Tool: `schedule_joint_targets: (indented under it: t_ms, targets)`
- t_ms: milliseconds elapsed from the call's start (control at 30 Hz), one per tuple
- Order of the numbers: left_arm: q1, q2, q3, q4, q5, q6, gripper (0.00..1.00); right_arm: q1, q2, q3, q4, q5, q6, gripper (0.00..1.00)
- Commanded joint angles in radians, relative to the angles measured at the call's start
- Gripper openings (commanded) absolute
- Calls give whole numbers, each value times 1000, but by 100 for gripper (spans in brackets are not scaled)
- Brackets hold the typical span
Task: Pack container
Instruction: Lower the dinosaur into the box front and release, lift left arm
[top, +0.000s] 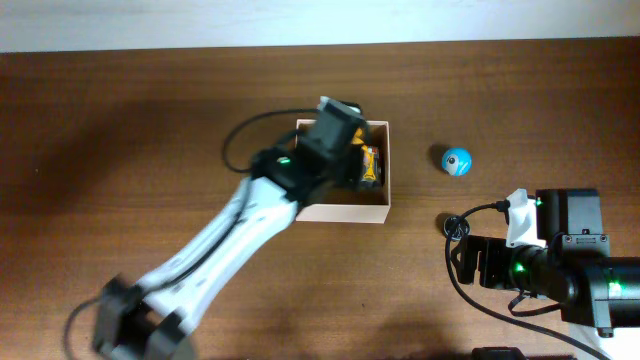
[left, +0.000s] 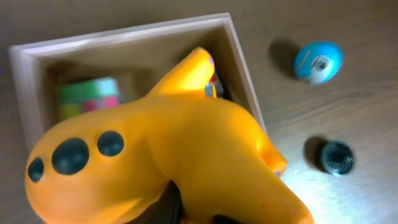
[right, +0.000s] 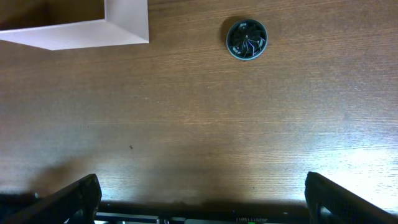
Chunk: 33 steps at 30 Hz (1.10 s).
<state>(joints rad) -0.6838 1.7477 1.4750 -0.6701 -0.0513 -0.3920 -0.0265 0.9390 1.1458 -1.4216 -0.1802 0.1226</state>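
Note:
The container (top: 340, 211), a shallow square box with white walls, sits mid-table. My left gripper (top: 350, 160) hangs over its inside, shut on a large yellow toy with dark spots (left: 161, 149) that fills the left wrist view; only dark finger parts (left: 186, 208) show under it. The container (left: 124, 34) lies below the toy, with a green and pink item (left: 90, 96) inside. A blue ball (top: 455, 160) lies on the table right of the container and shows in the left wrist view (left: 318, 61). My right gripper (right: 202, 190) is open and empty over bare wood.
A small dark round object (right: 247, 39) lies on the table in front of the blue ball; it also shows in the left wrist view (left: 336, 157) and overhead (top: 456, 226). A container corner (right: 127, 28) shows at the right wrist view's upper left.

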Motion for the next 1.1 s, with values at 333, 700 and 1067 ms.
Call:
schedule_joint_targets:
  t_ms: [333,700,1067]
  targets:
    - [-15,171,-7,-56,-16,-135,58,-6,-4,0,-4,12,-11,99]
    - [-14,145,175,-214,-16,-57,99,-6,-4,0,-3,12,-11,99]
    - [71,32,616,-631,-93,-28,99,-6,10,1,71,8,-11,99]
